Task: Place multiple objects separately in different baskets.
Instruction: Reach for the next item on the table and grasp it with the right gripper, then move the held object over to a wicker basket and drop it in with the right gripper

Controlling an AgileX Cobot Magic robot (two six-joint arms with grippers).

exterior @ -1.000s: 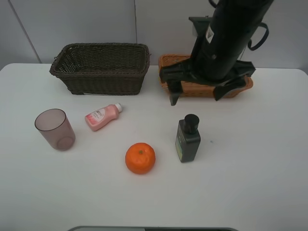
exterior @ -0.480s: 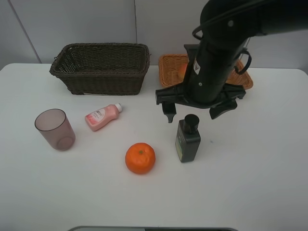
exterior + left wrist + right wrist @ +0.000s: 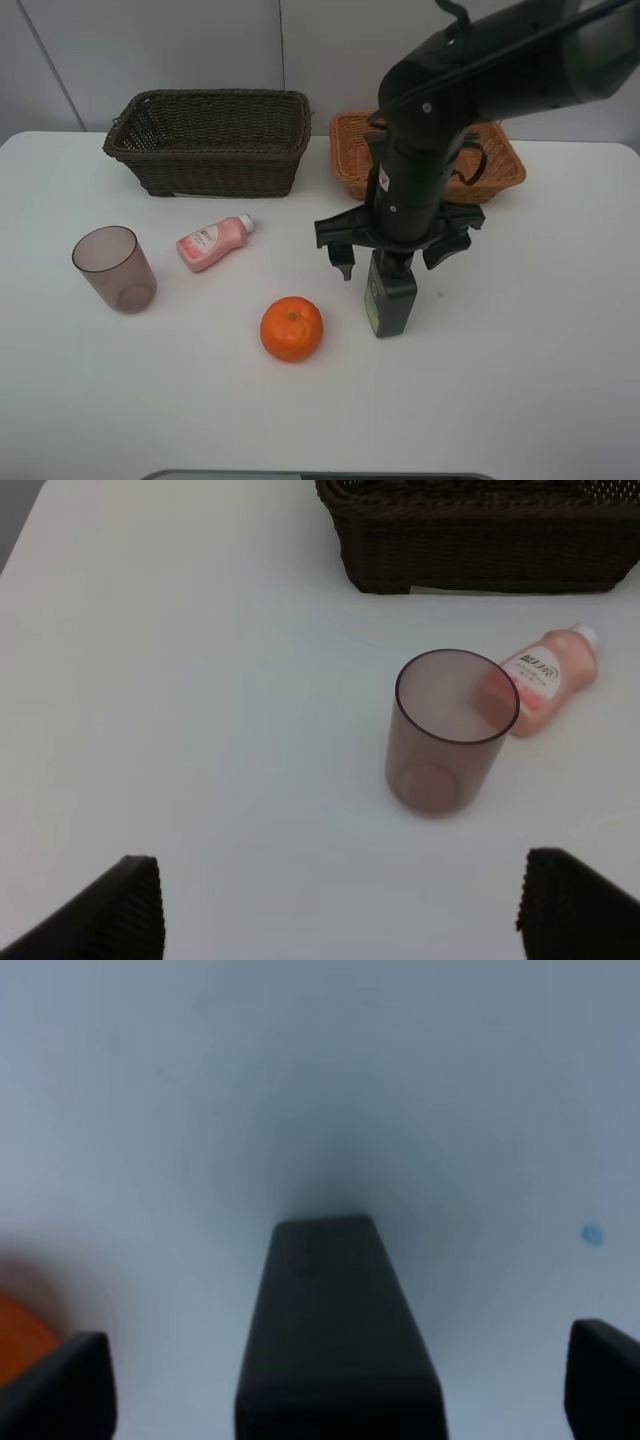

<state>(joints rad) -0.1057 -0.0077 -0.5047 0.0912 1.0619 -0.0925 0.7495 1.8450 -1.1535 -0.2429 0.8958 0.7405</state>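
My right gripper hangs open directly over the upright dark green bottle, one finger on each side, and it hides the cap. In the right wrist view the bottle stands between the open fingertips, and an edge of the orange shows beside them. The orange sits left of the bottle. The pink bottle lies on its side near the mauve cup. My left gripper is open, back from the cup and the pink bottle.
The dark brown basket stands at the back left, and its wall also shows in the left wrist view. The light orange basket sits at the back right, partly behind my right arm. A small blue speck marks the white table.
My right arm has lowered almost straight down over the dark green bottle. Nothing on the table has moved.
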